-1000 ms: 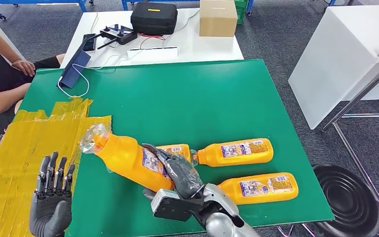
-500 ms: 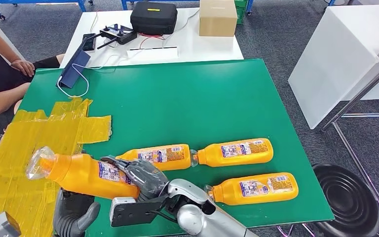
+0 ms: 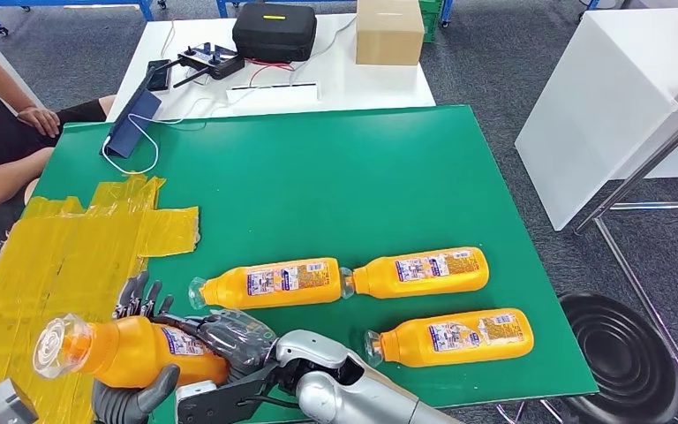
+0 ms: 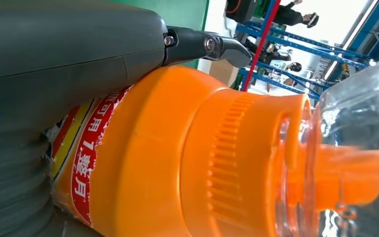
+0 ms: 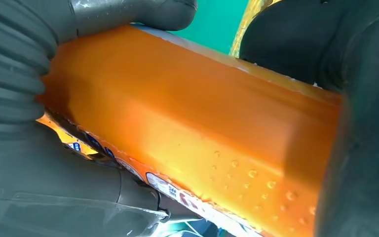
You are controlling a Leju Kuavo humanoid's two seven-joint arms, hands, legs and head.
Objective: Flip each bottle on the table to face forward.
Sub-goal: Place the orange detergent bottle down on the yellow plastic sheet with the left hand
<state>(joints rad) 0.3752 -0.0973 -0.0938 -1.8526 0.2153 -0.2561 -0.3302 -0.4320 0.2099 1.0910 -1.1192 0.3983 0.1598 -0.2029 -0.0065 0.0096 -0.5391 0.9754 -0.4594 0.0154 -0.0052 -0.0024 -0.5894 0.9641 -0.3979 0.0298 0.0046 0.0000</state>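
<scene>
An orange bottle (image 3: 128, 352) with a clear cap (image 3: 53, 344) is held above the table's near left corner, cap end pointing left. My right hand (image 3: 234, 336) grips its label end. My left hand (image 3: 132, 393) cups it from below, fingers (image 3: 137, 296) rising behind it. In the left wrist view a grey finger lies against the bottle (image 4: 177, 158) near its shoulder. The right wrist view has the right hand (image 5: 24, 163) wrapped around the bottle's orange body (image 5: 202, 128). Three more orange bottles (image 3: 269, 283), (image 3: 419, 271), (image 3: 455, 336) lie on the green table (image 3: 318, 177), labels up.
A yellow taped patch (image 3: 62, 247) covers the table's left side. A blue pad with a white cable (image 3: 132, 119) lies at the far left corner. A person (image 3: 0, 132) sits at the left. Behind stands a white table with a black case (image 3: 275, 31) and a cardboard box (image 3: 390, 31).
My right hand has carried the bottle left and down over the yellow patch, uncovering the lying bottle behind it. My left hand came up under the bottle and now holds it too.
</scene>
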